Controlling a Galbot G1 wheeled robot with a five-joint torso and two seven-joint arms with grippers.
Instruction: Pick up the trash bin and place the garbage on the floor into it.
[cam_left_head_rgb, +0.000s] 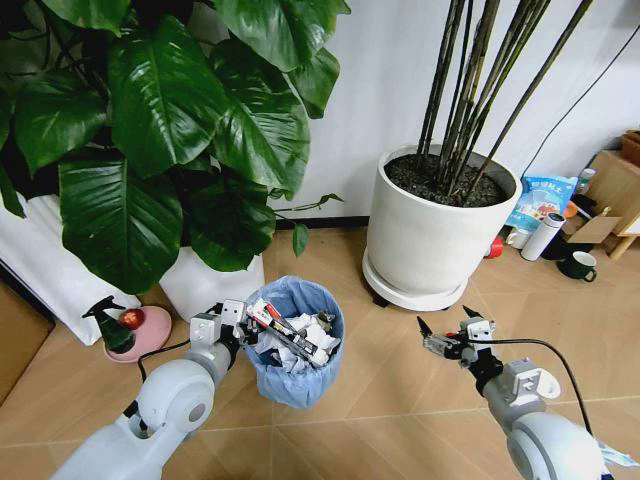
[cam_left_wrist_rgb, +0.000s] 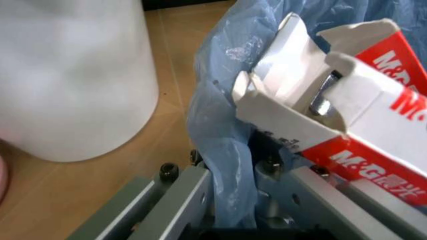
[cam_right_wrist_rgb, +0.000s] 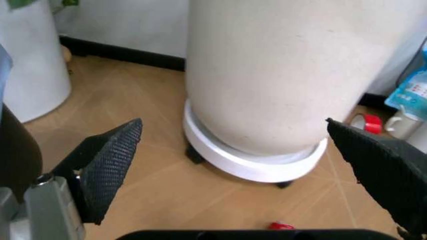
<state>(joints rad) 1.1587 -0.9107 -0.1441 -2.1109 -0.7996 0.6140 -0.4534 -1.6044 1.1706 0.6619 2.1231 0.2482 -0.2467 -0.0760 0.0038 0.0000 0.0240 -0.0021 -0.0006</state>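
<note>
the trash bin (cam_left_head_rgb: 294, 345) hangs from the left gripper off the floor (cam_left_head_rgb: 390, 400) between two planters, garbage (cam_left_head_rgb: 290, 335) inside it.

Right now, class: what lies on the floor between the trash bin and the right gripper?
In the head view, only bare floor lies between the trash bin and the right gripper, whose jaws are open.

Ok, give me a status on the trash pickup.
Mostly done: the trash bin already holds wrappers and crumpled paper, including a red-white carton. In hand: the left pincer clamps the bin's bagged rim. Left: a small red scrap lies on the floor near the open right pincer.
</note>
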